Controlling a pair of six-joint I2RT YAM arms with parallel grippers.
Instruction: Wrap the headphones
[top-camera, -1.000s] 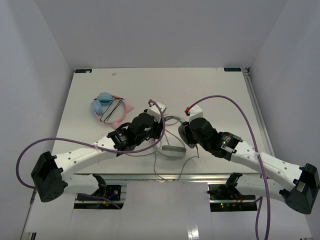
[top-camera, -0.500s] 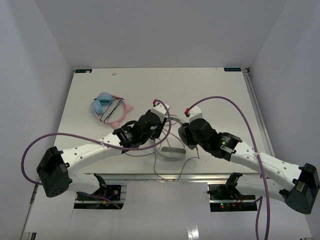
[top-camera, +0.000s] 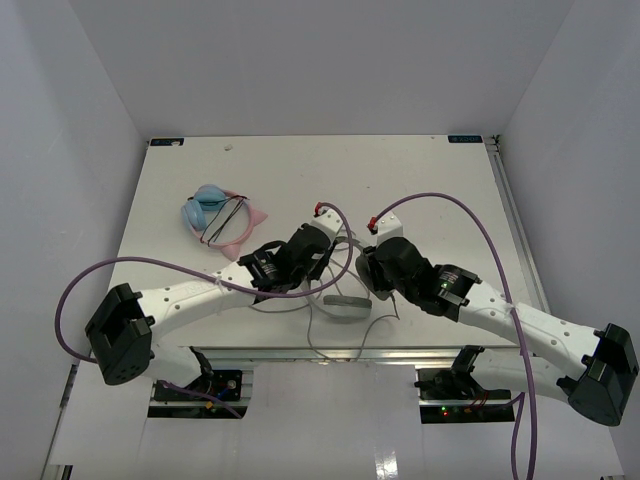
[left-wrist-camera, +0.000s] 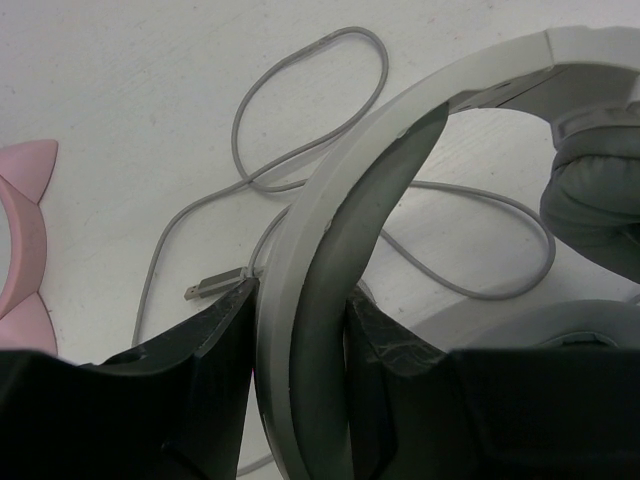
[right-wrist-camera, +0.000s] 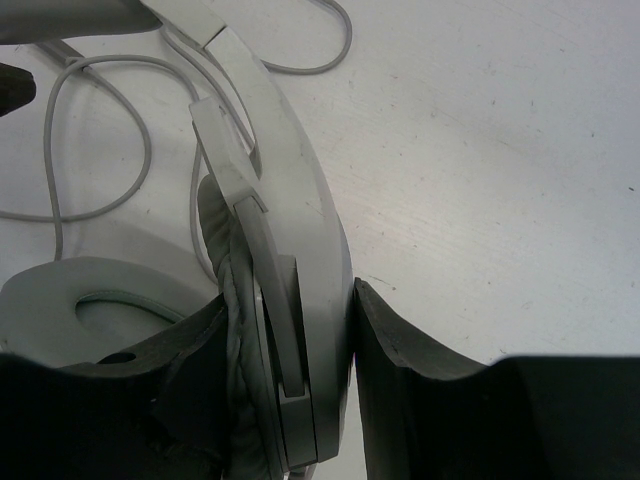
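The white-and-grey headphones (top-camera: 346, 303) are held above the table's near middle between my two grippers. My left gripper (top-camera: 322, 243) is shut on the arched headband (left-wrist-camera: 330, 210), which runs up between its black fingers (left-wrist-camera: 205, 350). My right gripper (top-camera: 372, 268) is shut on one ear cup (right-wrist-camera: 290, 330), with padding against its left finger. The other ear cup (right-wrist-camera: 90, 310) is beside it. The thin grey cable (left-wrist-camera: 300, 160) lies in loose loops on the table, its plug (left-wrist-camera: 215, 284) by my left finger. The cable also trails over the near edge (top-camera: 320, 345).
A pair of blue-and-pink headphones with thin dark loops (top-camera: 215, 217) lies at the left of the table; its pink edge shows in the left wrist view (left-wrist-camera: 25, 240). The table's near edge (top-camera: 300, 350) runs just below the white-and-grey headphones. White walls enclose the table.
My left gripper has moved down a little. The right arm has barely moved. The headphones stay in place.
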